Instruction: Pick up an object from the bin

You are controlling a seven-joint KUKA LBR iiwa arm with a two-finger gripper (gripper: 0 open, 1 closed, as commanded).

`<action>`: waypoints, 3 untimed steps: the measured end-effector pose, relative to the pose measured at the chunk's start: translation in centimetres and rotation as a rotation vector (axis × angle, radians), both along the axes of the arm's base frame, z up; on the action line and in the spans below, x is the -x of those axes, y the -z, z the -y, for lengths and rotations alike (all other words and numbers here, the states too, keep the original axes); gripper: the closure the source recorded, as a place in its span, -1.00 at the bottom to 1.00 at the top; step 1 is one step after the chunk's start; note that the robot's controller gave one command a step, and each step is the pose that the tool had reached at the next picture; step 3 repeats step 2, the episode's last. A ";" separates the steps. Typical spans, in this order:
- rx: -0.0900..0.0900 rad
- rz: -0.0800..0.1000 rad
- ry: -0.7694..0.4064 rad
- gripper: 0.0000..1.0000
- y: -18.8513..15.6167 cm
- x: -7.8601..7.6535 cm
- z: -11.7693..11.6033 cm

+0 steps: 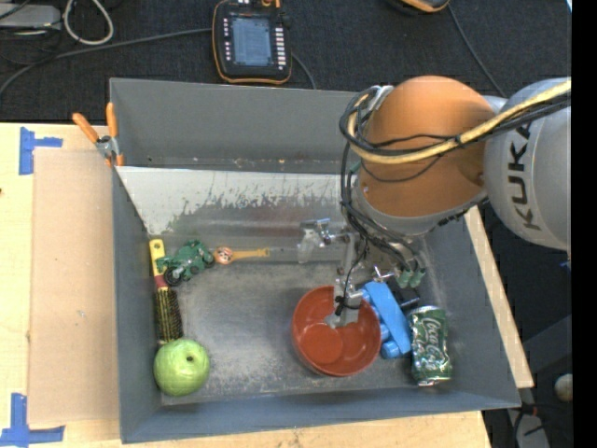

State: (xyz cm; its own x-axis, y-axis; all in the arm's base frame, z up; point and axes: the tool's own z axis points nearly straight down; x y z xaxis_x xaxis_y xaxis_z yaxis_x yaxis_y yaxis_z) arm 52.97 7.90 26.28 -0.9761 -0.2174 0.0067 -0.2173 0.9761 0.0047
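My gripper [341,312] hangs below the orange wrist cover, right of the bin's middle. Its tip is down inside the red bowl [328,346], close to the bowl's far rim. A blue plastic piece [385,315] leans against the bowl's right side, just right of the gripper. A crumpled green drink can [429,345] lies further right, near the bin's right wall. Nothing shows held in the gripper.
A green apple [181,366] sits at the front left. Behind it lie a dark brush with a yellow handle [166,301], a small green toy [187,260] and a thin stick with an orange end [244,253].
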 end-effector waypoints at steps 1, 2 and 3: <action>-0.001 0.003 -0.079 -1.00 -3.2 0.3 1.0; -0.002 -0.001 -0.040 -1.00 -3.3 0.1 -0.5; -0.002 -0.001 -0.040 -1.00 -3.3 0.1 -0.5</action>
